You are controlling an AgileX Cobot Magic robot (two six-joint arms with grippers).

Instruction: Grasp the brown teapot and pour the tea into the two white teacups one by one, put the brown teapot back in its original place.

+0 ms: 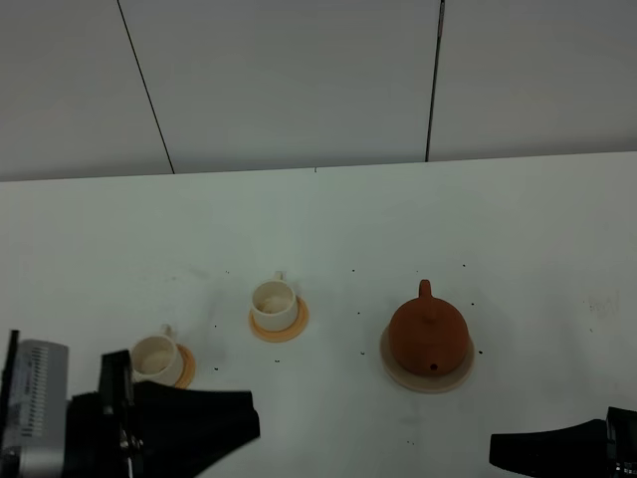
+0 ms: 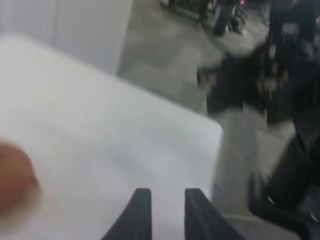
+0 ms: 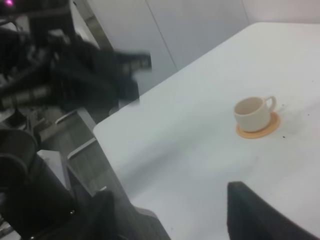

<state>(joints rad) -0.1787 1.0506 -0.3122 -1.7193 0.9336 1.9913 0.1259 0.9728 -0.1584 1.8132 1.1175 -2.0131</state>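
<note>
The brown teapot [image 1: 428, 335] sits on its pale beige round mat [image 1: 396, 366] at right of centre, spout toward the front edge. Two white teacups each stand on an orange coaster: one [image 1: 273, 303] mid-table, the other [image 1: 156, 356] at front left. My left gripper [image 1: 239, 418] is raised at the front left, just beside the nearer cup, touching nothing. In the left wrist view its fingers [image 2: 142, 210] stand a little apart over bare table, with a blur of the teapot [image 2: 12, 175] at the edge. My right gripper [image 3: 175, 210] is wide open at the front right [image 1: 518, 448], well short of the teapot. One teacup [image 3: 252, 112] shows in the right wrist view.
A white table [image 1: 318, 229] runs back to a pale panelled wall [image 1: 299, 80]. Small dark specks dot the surface around the teapot. Beyond the table's edge the wrist views show grey floor and blurred dark equipment [image 2: 260, 80].
</note>
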